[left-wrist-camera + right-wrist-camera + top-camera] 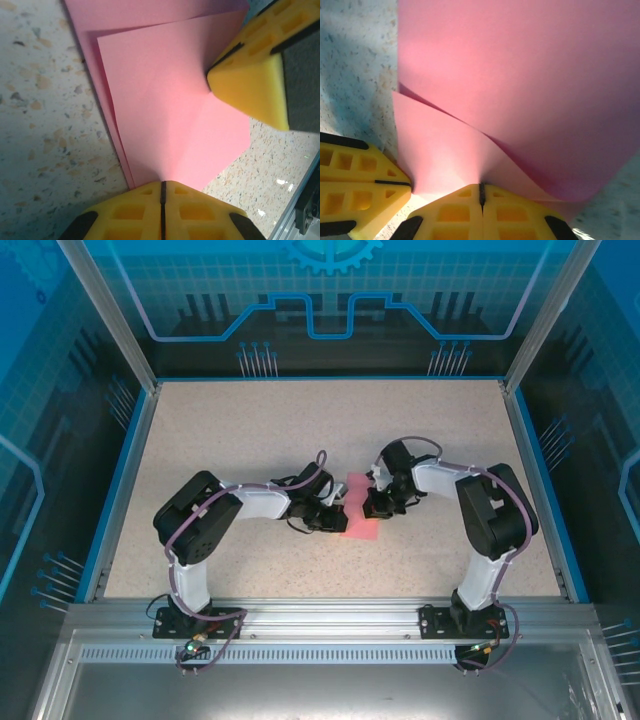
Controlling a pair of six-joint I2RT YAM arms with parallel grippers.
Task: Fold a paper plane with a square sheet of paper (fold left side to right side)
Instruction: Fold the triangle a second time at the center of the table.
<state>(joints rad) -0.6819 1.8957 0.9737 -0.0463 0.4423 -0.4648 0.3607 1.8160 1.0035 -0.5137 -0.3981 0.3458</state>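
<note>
The bench point(250, 430) is a matt, pale beige top flecked with brown and grey specks. A blue rim point(325, 378) borders it, and a silver aluminium rail point(320, 615) runs along the near edge, where both arm bases are bolted. Aluminium posts point(110, 310) rise at the far corners. Translucent blue panels point(330, 300), printed with a grid and circuit-like lines, wall in the cell beyond the arms and on either side.

The square sheet of paper point(358, 522) lies on the bench between the two end effectors, which face each other across it. The left end effector point(335, 517) is clenched on the sheet. In its wrist view the yellow fingers point(200, 217) meet along a closed seam and the pink paper runs straight into that seam. Ahead of it the paper lies in two layers, the upper layer's edge set back from the lower one's, with a faint crease across the top layer. The speckled bench shows to the left of this end effector and at the far right.

The right end effector point(376, 504) is likewise clenched on the sheet. In its wrist view the paper converges into the shut seam of its fingers point(450, 215). Ahead of it and to the right, an upper layer bows upward, with a shadowed gap beneath. The left end effector's yellow fingers sit just to its left, touching the paper's edge.
</note>
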